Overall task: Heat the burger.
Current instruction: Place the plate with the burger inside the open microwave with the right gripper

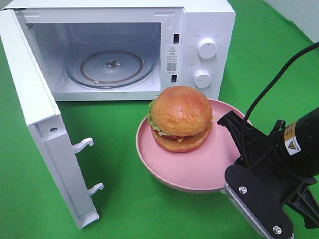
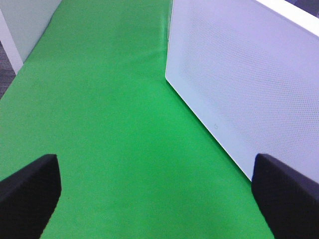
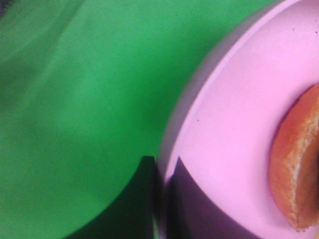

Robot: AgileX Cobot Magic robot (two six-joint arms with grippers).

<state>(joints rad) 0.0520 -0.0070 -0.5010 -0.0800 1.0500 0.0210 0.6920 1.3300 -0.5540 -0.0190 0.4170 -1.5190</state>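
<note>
- We find the burger point(image 1: 180, 118) sitting on a pink plate point(image 1: 199, 172) at centre-right of the exterior view, just in front of the microwave point(image 1: 199, 15) and outside it.
- The microwave door point(image 1: 40, 124) stands swung wide at the left of the frame. The glass turntable point(image 1: 110, 67) inside is bare.
- The right tool point(image 3: 162, 179) is closed on the plate's rim, one finger above and one below, at the plate's lower-right edge in the exterior view. It does not touch the burger.
- We cannot tell whether the plate rests on the green surface point(image 1: 119, 209) or is raised a little off it.
- The left tool point(image 2: 154, 199) is spread wide and holds nothing. It hangs over bare surface beside the outer face of the door, and it does not appear in the exterior view.
- Our assessment: the door is open and the plate is gripped. The plate has yet to go onto the turntable, the door has yet to be shut, and the dials have yet to be set.
</note>
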